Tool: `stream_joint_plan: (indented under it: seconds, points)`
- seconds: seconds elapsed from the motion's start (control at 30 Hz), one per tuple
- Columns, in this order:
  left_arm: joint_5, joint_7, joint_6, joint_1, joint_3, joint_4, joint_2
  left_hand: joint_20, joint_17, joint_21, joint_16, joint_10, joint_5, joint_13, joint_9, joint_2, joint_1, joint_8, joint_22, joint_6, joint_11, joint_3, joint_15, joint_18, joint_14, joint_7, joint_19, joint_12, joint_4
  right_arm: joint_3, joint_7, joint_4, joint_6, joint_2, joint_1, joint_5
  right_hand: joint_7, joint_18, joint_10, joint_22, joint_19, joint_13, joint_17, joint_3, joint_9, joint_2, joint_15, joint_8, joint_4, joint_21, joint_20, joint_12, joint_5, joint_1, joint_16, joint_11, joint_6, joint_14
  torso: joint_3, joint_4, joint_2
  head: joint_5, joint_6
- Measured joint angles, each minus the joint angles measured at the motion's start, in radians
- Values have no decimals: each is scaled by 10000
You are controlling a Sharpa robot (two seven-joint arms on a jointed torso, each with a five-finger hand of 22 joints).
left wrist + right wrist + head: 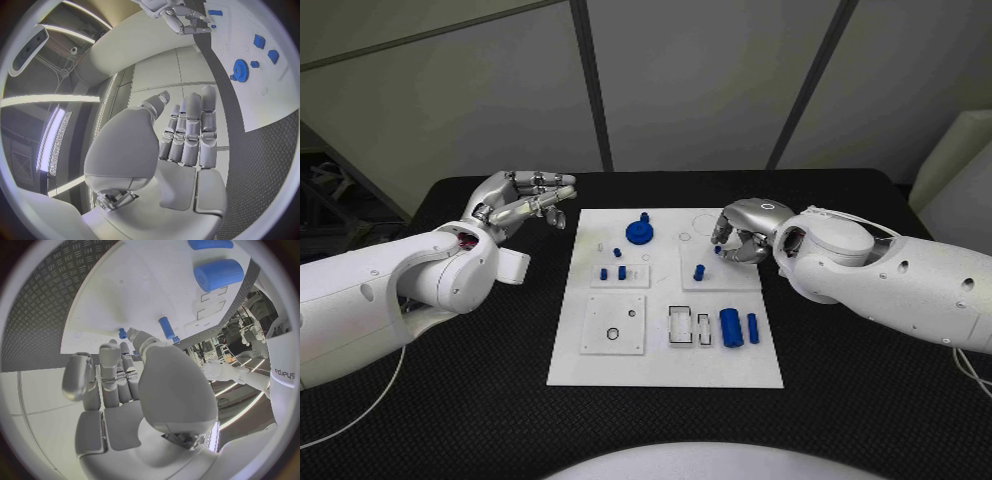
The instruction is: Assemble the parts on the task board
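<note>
Two hands of mine hang over the black desk (473,400), one at each far corner of the white task board (668,365). My left hand (519,203) sits just off the board's far left corner, raised, its fingers (190,132) lying nearly straight and side by side with nothing between them and the thumb. The blue gear (640,231) stands on the board's far part, apart from those fingers; from my left wrist it shows beside them (240,69), with small blue parts near it.

My right hand (750,230) is over the board's far right corner, fingers (109,372) curled partway down toward the surface. A short blue peg (700,271) stands on the raised plate just beside them; from my right wrist I see it (166,327) and a smaller blue piece (122,333) close to my fingertips, but I cannot tell whether I touch or hold either.

Nearer me, the big blue cylinder (731,328) and a thinner blue pin (753,328) lie side by side, well apart from both hands. Two small blue pegs (620,272) stand on the left raised plate.
</note>
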Motion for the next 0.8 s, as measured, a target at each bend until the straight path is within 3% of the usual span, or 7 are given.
stream_joint_plan:
  seconds: [0.2, 0.23, 0.27, 0.33, 0.37, 0.4, 0.8]
  points:
    - [211, 90, 54, -10, 0, 2, 14, 4, -1, 0, 0, 0, 0, -1, -2, 0, 0, 0, -2, 0, 0, 0, -16, -16, -16, 0, -4, 1, 0, -5, -38, -86, 137, 108, -52, -92, 0, -132, 0, 170, 19, 1, 213, 82, 1, 0, 0, 0, -62, 185, 19, 53, 0, 0, 245, 0, 0, 0, 5, -7, 0, -18, -10]
    - [232, 96, 57, -12, 0, 3, 14, 4, -1, 0, 0, 0, 0, -1, -2, 0, 0, 0, -2, 0, 0, 0, -15, -509, -16, 0, -3, 0, 0, -5, -41, -107, 152, 125, -56, -101, 0, -159, 0, 216, 34, 1, 277, 117, 3, 0, 0, 0, -38, 207, 34, 64, 0, 0, 308, 0, 0, 0, 5, -7, 0, -21, -14]
    - [256, 102, 59, -15, 0, 5, 14, 2, -3, 0, 0, 0, 0, -1, -2, 0, 0, 0, -2, 0, 0, 0, -10, -693, -22, 0, -6, 0, 0, -5, -43, -129, 174, 149, -63, -114, 0, -158, 2, 281, 47, 1, 341, 138, 9, 0, 0, 0, -34, 277, 36, 106, 0, 0, 385, -2, 0, 0, 5, -6, 0, -24, -16]
    - [285, 106, 60, -17, -1, 6, 14, -33, -17, -4, 0, 0, 0, 0, -2, -1, 0, 0, -13, 0, 0, 0, 19, -661, -52, 0, -40, 0, 0, -5, -45, -158, 205, 184, -80, -126, 0, -158, 72, 473, 171, 1, 538, 186, 25, 0, 0, 0, -63, 454, 1, 154, 0, 0, 605, -72, 0, 0, 5, -6, 0, -25, -24]
    - [299, 107, 60, -17, -1, 6, 14, -33, -17, -39, 0, 0, 0, 5, -8, -1, 0, 0, -13, -1, 0, 0, 19, -189, -53, 0, -40, 0, 0, -5, -46, -171, 219, 200, -94, -132, -22, -159, 101, 563, 205, 1, 634, 225, 34, 5, 0, 0, -57, 533, 16, 177, 0, 4, 707, -93, 22, 0, 5, -6, 0, -25, -25]
    - [313, 108, 59, -17, -1, 6, 14, -33, -17, -39, 0, 0, 0, 8, -11, -1, 1, 0, -12, 0, 0, 0, 19, -149, -52, 0, -40, 0, 0, -3, -46, -183, 234, 220, -114, -141, -75, -158, 175, 630, 279, 1, 775, 269, 46, 46, 0, 0, -86, 663, 11, 204, 9, 46, 861, -86, 75, 0, 5, -5, 0, -26, -28]
    - [381, 107, 40, -19, -1, -9, 33, -32, -38, -39, 1, 0, 0, 7, -20, 39, 40, 0, -25, 0, 0, 0, 19, -149, -52, 0, -39, 62, 1, 60, -127, -293, 269, 309, -162, -264, -174, -470, 721, 655, 575, 80, 1701, 699, 134, 319, -77, 147, -458, 1527, -39, 360, 115, 318, 1903, -251, 592, 0, 5, -1, -1, -1, -55]
